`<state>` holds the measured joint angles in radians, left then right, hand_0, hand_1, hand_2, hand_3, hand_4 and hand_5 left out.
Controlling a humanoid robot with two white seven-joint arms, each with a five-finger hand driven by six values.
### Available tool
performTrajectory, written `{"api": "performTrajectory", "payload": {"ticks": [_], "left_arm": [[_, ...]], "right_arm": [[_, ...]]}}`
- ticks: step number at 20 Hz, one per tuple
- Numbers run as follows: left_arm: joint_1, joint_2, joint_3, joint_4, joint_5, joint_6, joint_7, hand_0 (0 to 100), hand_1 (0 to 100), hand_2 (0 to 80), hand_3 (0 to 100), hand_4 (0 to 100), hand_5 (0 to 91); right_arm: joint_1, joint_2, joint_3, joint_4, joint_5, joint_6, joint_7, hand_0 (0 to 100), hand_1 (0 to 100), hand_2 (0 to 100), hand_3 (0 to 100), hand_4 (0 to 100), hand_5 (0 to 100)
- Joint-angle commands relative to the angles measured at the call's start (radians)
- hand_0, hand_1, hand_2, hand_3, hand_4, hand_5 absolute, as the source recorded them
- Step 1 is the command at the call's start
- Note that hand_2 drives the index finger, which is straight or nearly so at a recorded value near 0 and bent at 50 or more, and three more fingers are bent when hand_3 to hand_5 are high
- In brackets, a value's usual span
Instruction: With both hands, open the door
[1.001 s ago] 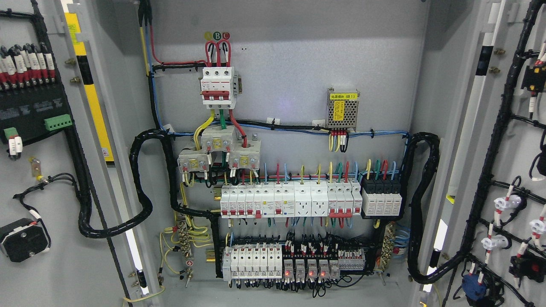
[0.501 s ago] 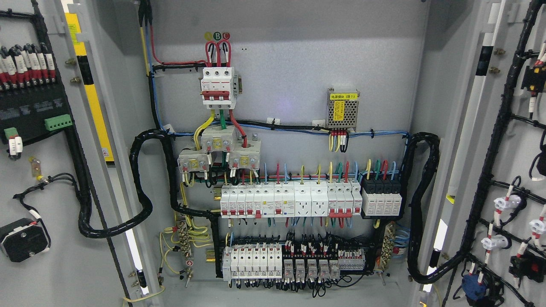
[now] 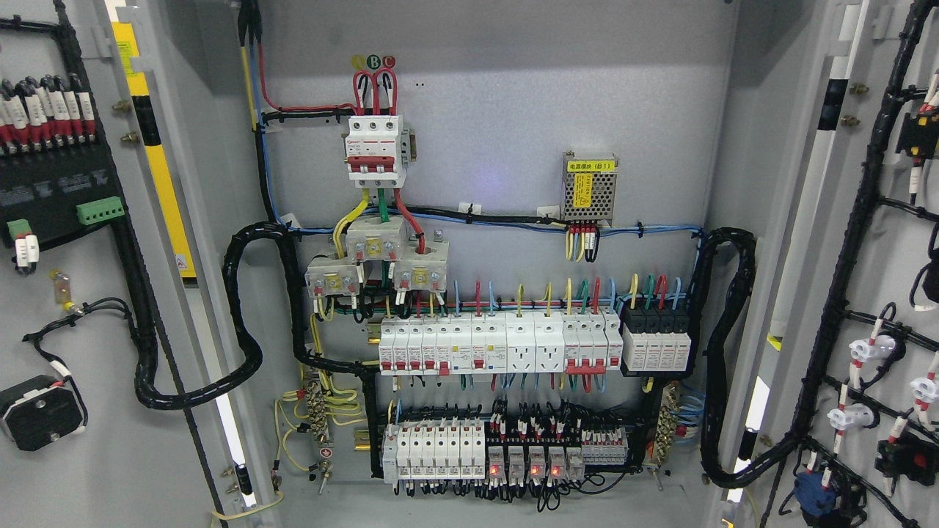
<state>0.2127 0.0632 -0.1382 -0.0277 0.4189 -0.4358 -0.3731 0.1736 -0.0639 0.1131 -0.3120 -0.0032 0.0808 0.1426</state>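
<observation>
Both doors stand swung wide, left door (image 3: 88, 411) at frame left, right door (image 3: 866, 95) at frame right; no robot hand shows, so its state cannot be told.

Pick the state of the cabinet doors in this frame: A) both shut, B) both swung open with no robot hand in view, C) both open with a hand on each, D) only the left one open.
B: the left door and the right door both stand swung outward, exposing the breaker rows on the back panel, and no hand shows anywhere in the head view.
</observation>
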Motion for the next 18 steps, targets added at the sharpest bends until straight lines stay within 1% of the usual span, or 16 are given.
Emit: {"api": "performTrajectory", "payload": {"ticks": [1,4,6,8,10,15,18], "left_arm": [[-0.015,0.0,-0.024,0.057,0.001,0.021,0.026,33,20,0.0,0,0,0.0],[-0.026,0.004,-0.026,0.057,0.001,0.058,0.037,33,20,0.0,0,0,0.0],[-0.032,0.006,-0.026,0.057,0.0,0.087,0.039,33,21,0.0,0,0,0.0],[-0.039,0.007,-0.024,0.057,0.003,0.112,0.042,33,21,0.0,0,0,0.0],[-0.042,0.009,-0.026,0.054,0.003,0.13,0.057,34,21,0.0,0,0,0.0],[-0.047,0.009,-0.029,0.054,-0.002,0.134,0.091,34,21,0.0,0,0,0.0],[-0.05,0.009,-0.029,0.054,-0.002,0.134,0.097,34,21,0.0,0,0,0.0]], "right_arm": [[-0.006,0.006,-0.006,0.051,0.012,-0.001,-0.001,21,11,0,0,0,0],[-0.006,0.004,-0.039,0.053,0.011,-0.003,-0.001,21,11,0,0,0,0],[-0.006,0.003,-0.05,0.053,0.011,-0.003,-0.001,21,11,0,0,0,0],[-0.006,0.004,-0.05,0.053,0.011,-0.003,-0.001,21,11,0,0,0,0],[-0.006,0.004,-0.05,0.051,0.011,-0.003,-0.001,21,11,0,0,0,0],[-0.012,0.004,-0.052,0.053,0.008,-0.003,-0.001,21,11,0,0,0,0],[-0.013,0.004,-0.052,0.053,0.008,-0.003,-0.001,21,11,0,0,0,0]]}}
